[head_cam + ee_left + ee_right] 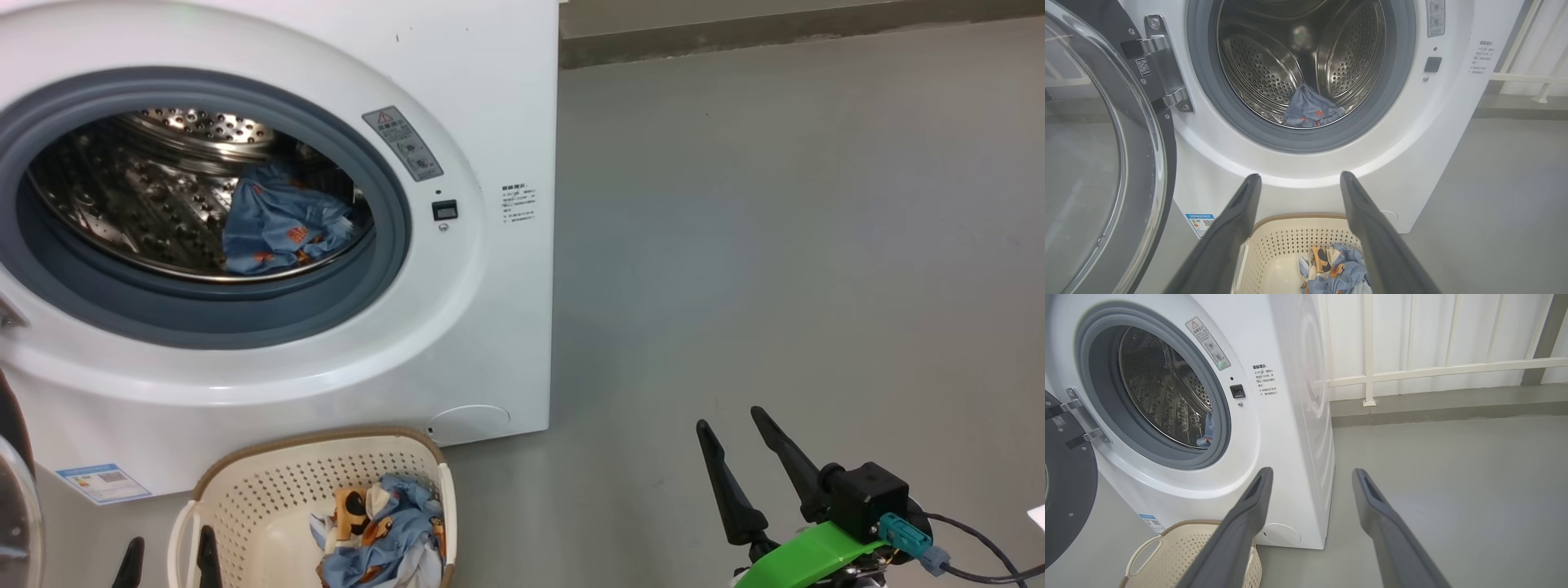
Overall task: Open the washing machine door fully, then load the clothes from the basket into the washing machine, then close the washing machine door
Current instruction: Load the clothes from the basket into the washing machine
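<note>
My left claw point(1300, 176) stands wide and empty, its fingers spread above the basket point(1290, 239). The basket sits on the floor point(1494, 183) against the washer point(1453, 122). Clothes point(1333, 269) lie in the basket's right part, just below my claw and apart from it. A blue piece point(1310, 111) lies in the drum point(1257, 69), ahead and higher. The door point(1106, 143) hangs open at my left. My right claw point(730, 420), also wide and empty, hovers over the floor, well right of the basket.
</note>
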